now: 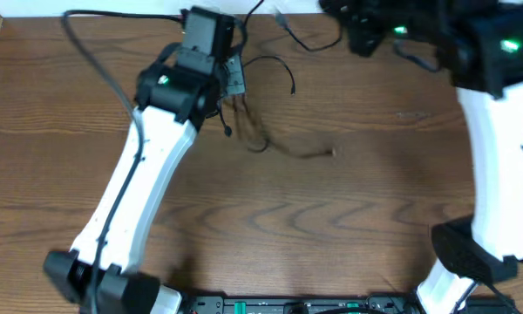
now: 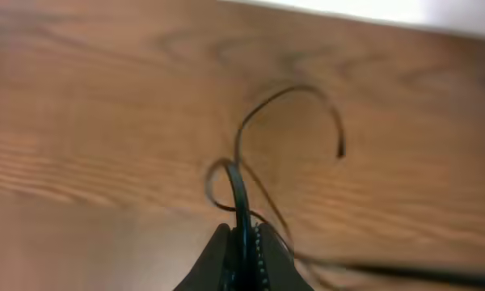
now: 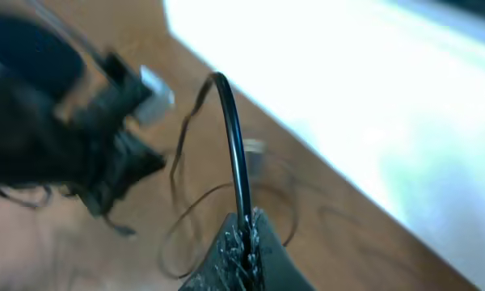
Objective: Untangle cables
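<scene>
Brown wood is what you see all over the table [image 1: 331, 227], and the cords lie at its far side. Look at the left gripper [image 1: 234, 82] first, because I will tell you where each thing is from there. In the left wrist view, the left gripper [image 2: 244, 246] has its jaws pressed together on the black cable [image 2: 240, 186], with no gap showing. From that pinch the black cable rises, makes a small loop just beside the fingers, then curves up in a big arch and ends in a little loose tip. From above, that arch of the black cable [image 1: 275, 59] sits just to the right of the left gripper. A second, thinner cord [image 1: 283, 149] trails away below and to the right of the left gripper and sweeps along above the wood, ending in a small pale tip. It is too blurred for you to tell its colour. The right gripper [image 3: 244, 242] is farther off, to the right of the left gripper and near the table's back edge. Its jaws are squeezed together too, on a stretch of black cable [image 3: 234, 137] that stands up from them in a curve.
</scene>
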